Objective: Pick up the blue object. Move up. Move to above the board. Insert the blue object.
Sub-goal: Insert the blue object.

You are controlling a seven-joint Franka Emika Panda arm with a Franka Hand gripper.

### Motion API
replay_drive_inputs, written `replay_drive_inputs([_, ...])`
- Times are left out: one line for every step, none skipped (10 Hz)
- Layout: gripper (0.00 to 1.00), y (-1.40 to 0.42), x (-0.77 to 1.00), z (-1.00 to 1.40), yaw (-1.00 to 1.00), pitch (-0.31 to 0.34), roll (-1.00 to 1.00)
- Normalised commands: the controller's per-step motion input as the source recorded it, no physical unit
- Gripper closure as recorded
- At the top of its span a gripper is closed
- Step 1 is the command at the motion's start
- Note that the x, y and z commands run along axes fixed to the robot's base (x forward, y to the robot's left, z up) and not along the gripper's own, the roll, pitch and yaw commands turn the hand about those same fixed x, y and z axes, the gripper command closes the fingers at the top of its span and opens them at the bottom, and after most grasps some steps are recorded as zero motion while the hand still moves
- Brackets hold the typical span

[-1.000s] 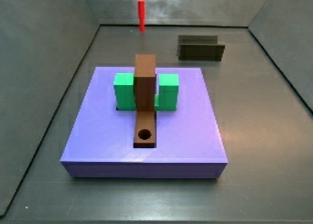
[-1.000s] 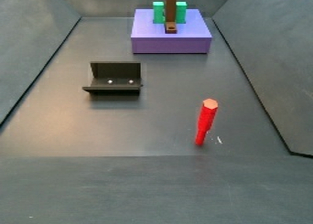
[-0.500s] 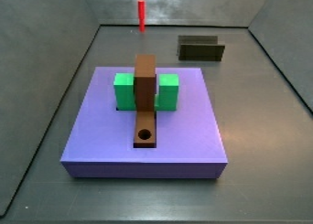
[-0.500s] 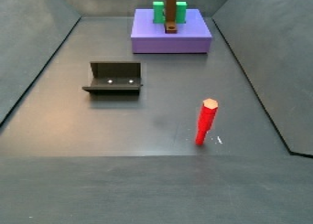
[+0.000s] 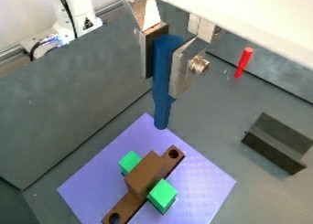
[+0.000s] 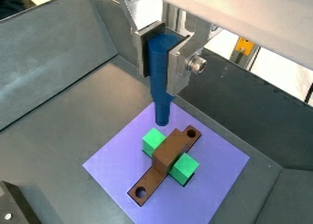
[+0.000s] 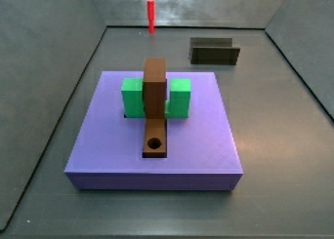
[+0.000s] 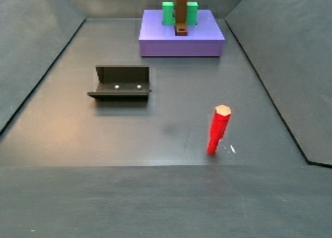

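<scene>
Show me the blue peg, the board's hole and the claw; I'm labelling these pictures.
blue peg (image 5: 164, 77), wrist view, mid shaft.
hole (image 7: 155, 143), side view, in the board's near end.
claw (image 6: 169, 54), wrist view, between the fingers, shut on the peg.

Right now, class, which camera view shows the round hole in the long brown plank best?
A side view shows the round hole best: it faces the camera, close and unobstructed, at the near end of the long brown plank. Both wrist views show it smaller and oblique. In the farther side view the plank is too distant.
</scene>
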Motion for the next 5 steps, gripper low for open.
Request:
replay_drive_inputs([1.00,-0.81,0.16,-0.53,0.00,-0.083,-0.09])
replay_drive_inputs([1.00,-0.71,0.24,-0.51,0.00,-0.020,-0.13])
replay_drive_inputs([1.00,-0.68,0.16,-0.48,0.00,-0.047,-0.14])
replay_drive_inputs([1.00,-0.48,0.00,-0.46,0.01,-0.099,-0.10])
replay_drive_inputs([1.00,-0.35,-0.09,-0.52,0.07,-0.109,-0.07])
